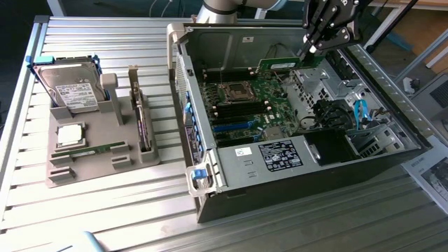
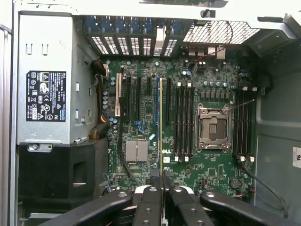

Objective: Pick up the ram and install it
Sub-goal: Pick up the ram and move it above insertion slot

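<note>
Clamped on the ram [image 1: 282, 64], the gripper [image 1: 313, 52] does best holding it square to the memory slots [image 1: 242, 108], seven o'clock from it in the exterior view

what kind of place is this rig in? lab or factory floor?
Likely a robotics lab bench for PC assembly: an open tower case on a slatted metal table, a grey fixture tray holding a hard drive, and the gripper holding the ram above the motherboard.
</note>
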Motion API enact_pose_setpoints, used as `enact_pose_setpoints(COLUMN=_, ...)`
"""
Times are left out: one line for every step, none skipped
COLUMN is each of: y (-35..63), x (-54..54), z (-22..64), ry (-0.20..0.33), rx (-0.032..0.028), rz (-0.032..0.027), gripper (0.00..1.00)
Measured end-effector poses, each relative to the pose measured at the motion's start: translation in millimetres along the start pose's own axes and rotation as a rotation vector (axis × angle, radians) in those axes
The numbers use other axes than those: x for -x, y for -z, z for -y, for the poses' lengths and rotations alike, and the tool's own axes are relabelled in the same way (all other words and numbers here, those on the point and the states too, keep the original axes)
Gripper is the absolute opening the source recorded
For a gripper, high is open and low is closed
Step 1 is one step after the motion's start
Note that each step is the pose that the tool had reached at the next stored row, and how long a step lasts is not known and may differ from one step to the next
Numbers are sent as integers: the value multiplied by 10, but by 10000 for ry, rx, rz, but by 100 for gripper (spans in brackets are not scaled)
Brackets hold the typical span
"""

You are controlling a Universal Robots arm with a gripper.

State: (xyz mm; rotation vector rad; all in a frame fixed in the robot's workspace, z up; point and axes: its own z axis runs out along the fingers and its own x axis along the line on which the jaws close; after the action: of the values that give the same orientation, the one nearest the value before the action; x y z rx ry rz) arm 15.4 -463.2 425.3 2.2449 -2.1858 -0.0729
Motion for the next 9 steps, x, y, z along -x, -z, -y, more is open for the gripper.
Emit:
enact_pose_setpoints(y=0, x=0, z=0, ry=0, rx=0, rz=0, gripper=12)
enact_pose_setpoints(y=0, x=0, z=0, ry=0, rx=0, rz=0, gripper=12)
enact_pose_setpoints(y=0, x=0, z=0, ry=0, rx=0, rz=-1, gripper=12)
enact_pose_setpoints(y=-12, x=0, z=1, ry=0, rx=0, rz=0, gripper=12)
enact_pose_setpoints(y=-40, x=-1, z=2, ry=0, rx=0, rz=-1, gripper=12)
enact_pose_setpoints(y=-68, x=-2, z=3, ry=0, rx=1, rz=-1, gripper=12)
enact_pose_setpoints(y=-90, x=-2, z=3, ry=0, rx=1, rz=-1, gripper=12)
enact_pose_setpoints(y=-116, x=-3, z=4, ry=0, rx=0, rz=1, gripper=12)
enact_pose_setpoints(y=-148, x=-4, z=6, ry=0, rx=0, rz=0, gripper=12)
